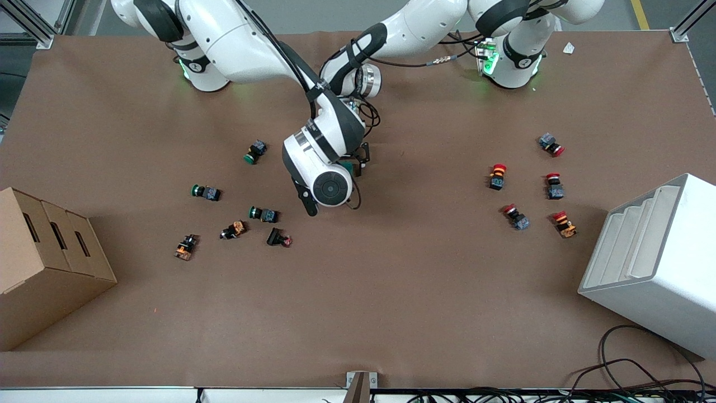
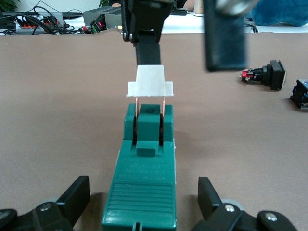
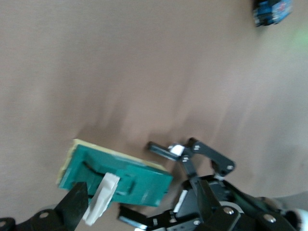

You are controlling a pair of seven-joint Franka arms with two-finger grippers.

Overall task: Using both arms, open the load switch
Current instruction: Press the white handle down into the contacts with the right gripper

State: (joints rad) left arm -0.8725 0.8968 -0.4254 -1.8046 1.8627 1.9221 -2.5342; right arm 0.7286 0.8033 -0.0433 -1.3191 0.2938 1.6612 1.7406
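Note:
The load switch (image 1: 349, 167) lies mid-table, mostly hidden in the front view under the right arm's wrist (image 1: 327, 168). In the left wrist view its dark-green body (image 2: 142, 178) lies flat on the table between the open fingers of my left gripper (image 2: 143, 195), with a gap on each side. Its white lever (image 2: 150, 83) is raised on two copper blades. My right gripper (image 3: 139, 192) is open over the switch (image 3: 122, 175). One of its fingers (image 3: 74, 204) is beside the white lever (image 3: 101, 198).
Green, orange and black push buttons (image 1: 263, 214) lie scattered toward the right arm's end, red ones (image 1: 497, 176) toward the left arm's end. A cardboard box (image 1: 45, 263) stands at the right arm's end. A white bin (image 1: 654, 263) stands at the left arm's end.

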